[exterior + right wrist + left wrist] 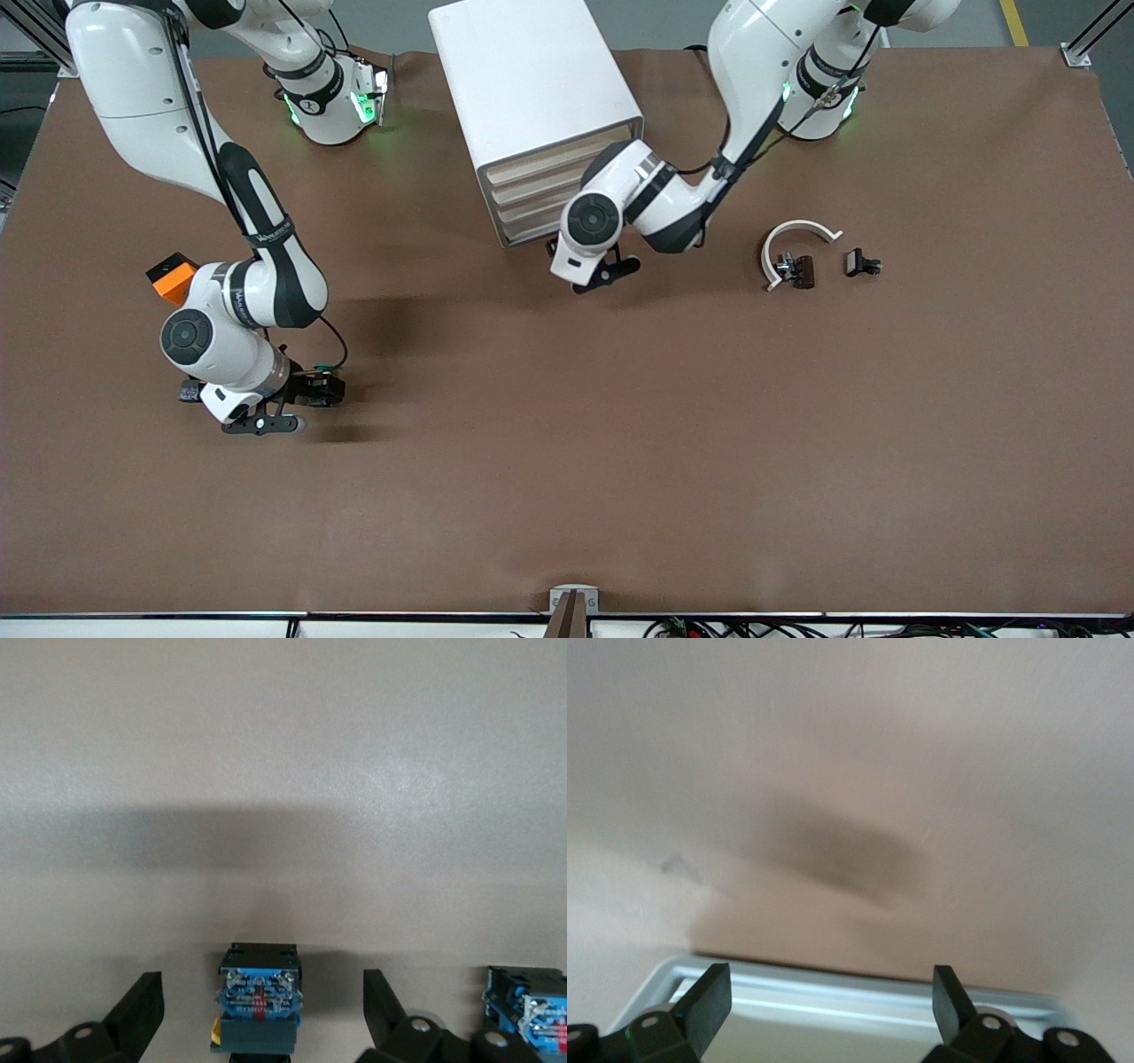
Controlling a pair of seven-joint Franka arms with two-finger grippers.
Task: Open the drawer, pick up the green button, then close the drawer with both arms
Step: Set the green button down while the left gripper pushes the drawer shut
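Observation:
The white cabinet (532,80) stands at the robots' edge of the table, its four cream drawer fronts (540,190) stacked. My left gripper (592,270) is low in front of the lowest drawer (529,232). In the left wrist view it (833,988) is open, with a white rounded rim (859,997) lying between its fingers. My right gripper (261,424) is down at the table toward the right arm's end. It (263,992) is open around a button (260,979) with a blue base and black body. Only a yellow sliver shows at its edge; no green cap is visible.
A second blue-based button (529,1014) lies just outside one right finger. An orange block (173,276) sits beside the right arm. Toward the left arm's end lie a white curved piece (797,237), a dark clip (797,270) and a small black part (861,263).

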